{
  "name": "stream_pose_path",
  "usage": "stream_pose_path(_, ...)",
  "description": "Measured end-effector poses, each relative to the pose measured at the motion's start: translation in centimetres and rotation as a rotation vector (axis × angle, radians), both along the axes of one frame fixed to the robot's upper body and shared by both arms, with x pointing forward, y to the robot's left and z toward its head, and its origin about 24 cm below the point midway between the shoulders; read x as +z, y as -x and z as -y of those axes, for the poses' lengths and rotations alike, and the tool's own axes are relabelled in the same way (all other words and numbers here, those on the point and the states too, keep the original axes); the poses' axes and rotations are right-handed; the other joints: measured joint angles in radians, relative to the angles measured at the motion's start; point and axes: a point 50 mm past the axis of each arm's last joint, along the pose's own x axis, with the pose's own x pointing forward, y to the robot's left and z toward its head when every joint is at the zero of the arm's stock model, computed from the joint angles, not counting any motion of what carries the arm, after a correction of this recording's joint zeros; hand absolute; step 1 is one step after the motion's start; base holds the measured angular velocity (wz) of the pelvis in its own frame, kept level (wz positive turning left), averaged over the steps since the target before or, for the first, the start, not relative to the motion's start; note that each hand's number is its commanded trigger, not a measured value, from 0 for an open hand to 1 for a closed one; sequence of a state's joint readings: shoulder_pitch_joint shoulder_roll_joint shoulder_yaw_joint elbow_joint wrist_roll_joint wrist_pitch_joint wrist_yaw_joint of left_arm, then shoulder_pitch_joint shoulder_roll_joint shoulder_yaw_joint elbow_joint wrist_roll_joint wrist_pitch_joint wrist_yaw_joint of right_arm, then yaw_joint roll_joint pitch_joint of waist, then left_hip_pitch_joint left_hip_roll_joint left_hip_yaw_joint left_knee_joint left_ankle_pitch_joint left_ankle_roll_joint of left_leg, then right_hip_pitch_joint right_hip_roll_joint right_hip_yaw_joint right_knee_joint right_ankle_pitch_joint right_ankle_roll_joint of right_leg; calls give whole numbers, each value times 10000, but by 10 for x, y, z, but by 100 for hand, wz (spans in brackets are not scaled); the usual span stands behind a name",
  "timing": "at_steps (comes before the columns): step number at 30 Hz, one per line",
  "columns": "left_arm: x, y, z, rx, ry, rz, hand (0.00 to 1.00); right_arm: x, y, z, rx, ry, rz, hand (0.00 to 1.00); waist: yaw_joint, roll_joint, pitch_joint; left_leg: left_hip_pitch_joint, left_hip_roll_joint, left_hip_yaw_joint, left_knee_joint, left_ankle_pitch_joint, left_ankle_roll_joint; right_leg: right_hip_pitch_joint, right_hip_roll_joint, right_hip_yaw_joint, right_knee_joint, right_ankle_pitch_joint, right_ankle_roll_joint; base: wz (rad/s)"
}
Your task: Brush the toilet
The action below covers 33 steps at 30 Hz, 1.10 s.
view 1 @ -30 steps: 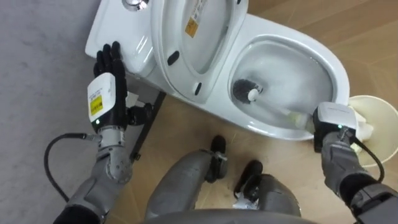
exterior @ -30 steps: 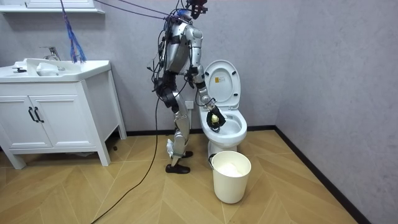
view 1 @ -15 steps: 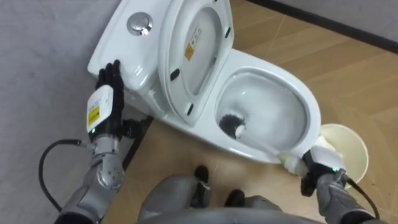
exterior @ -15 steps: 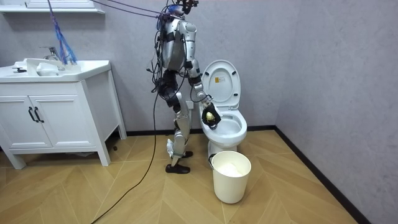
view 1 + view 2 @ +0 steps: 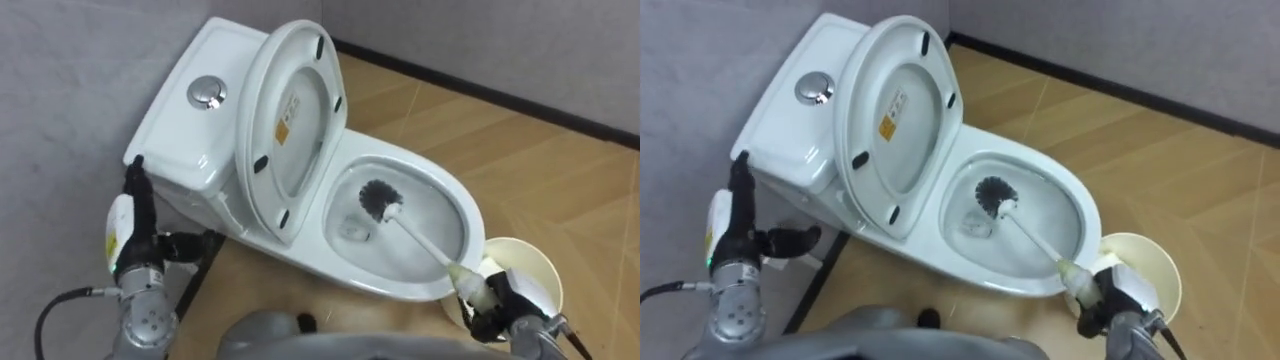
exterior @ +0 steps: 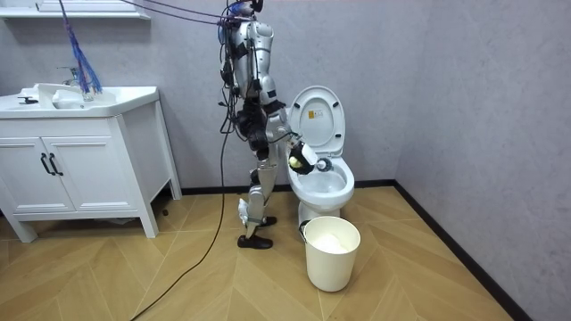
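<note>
The right hand [image 5: 497,305] gripped the one brush [image 5: 412,232], its head above the single toilet [image 5: 400,286], one bucket [image 5: 532,272] just beside, while the left hand [image 5: 125,225] stood straight-fingered by the tank [image 5: 190,135].

The brush [image 5: 381,199] is held over the bowl [image 5: 452,213] before me, lid [image 5: 292,118] up against the tank [image 5: 185,135] behind it, bucket [image 5: 537,272] just right, beside my right hand [image 5: 500,306].

A: What is going out of sight here?
B: The white long-handled toilet brush [image 5: 420,238] is hiding its handle end inside the right hand [image 5: 497,306], whose arm the bottom edge is cutting off.
A: And the round cream plastic bucket [image 5: 532,275]?
B: The white ceramic toilet bowl [image 5: 380,285] and that hand are covering its near side.
</note>
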<state>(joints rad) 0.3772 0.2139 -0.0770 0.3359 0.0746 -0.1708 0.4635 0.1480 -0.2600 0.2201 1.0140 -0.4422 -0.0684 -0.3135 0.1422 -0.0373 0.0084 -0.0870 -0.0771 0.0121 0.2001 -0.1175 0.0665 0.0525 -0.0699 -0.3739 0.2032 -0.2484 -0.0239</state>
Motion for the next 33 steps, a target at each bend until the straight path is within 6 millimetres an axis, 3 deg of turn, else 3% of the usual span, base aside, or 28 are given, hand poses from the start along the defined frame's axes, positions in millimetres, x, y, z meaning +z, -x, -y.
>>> stream_pose_path(4, -16, 21, -8, 1482, 1243, -502, 0, -1, 8, 3, -1387, -390, 214, 100, 9, -53, -2, 392, -68, -2, -188, -31, -12, 379, -15, 18, -181, -20, 38, -1)
stream_pose_path(7, -39, 49, -19, 3195, 2273, -1581, 0, -3, 14, 5, -2698, -731, 353, 100, -8, -97, -42, 483, -61, 37, -182, -65, -35, 489, -4, 43, -226, -21, 39, -4)
stream_pose_path(12, -64, 93, -23, 5291, 3265, -3179, 0, -5, 25, 12, -4952, -891, 704, 100, -112, -103, -24, 807, 21, 141, -188, -301, -83, 751, 65, 222, -342, -17, 47, -12)
stream_pose_path(15, -73, 112, -20, 6190, 3858, -3827, 0, -5, 28, 12, -5200, -905, 763, 100, -256, -118, 9, 906, 85, 405, -193, -353, -68, 734, 103, 537, -323, -14, 43, -24)
stream_pose_path(21, -81, 129, -28, 7605, 4627, -4403, 0, -5, 54, 23, -6344, -529, 426, 100, -648, 44, -12, 1161, 159, 759, -286, -427, -68, 785, 170, 1046, -304, 8, 43, -23)
stream_pose_path(24, -84, 136, -24, 7528, 4988, -4976, 0, -7, 75, 27, -7307, -107, -84, 100, -870, 123, -89, 1296, 183, 943, -362, -457, -66, 813, 185, 1261, -297, 9, 47, -20)
stream_pose_path(27, -87, 142, -22, 7614, 5148, -5486, 0, -7, 95, 30, -8270, 269, -598, 100, -1178, 186, -112, 1431, 187, 954, -335, -536, -73, 918, 186, 1315, -305, 4, 55, -10)
stream_pose_path(33, -88, 145, -25, 7056, 4528, -6374, 0, -8, 119, 26, -9418, 631, -1300, 100, -1493, 288, -66, 1700, 304, 1237, -354, -681, -123, 1056, 296, 1837, -318, 12, 37, -26)
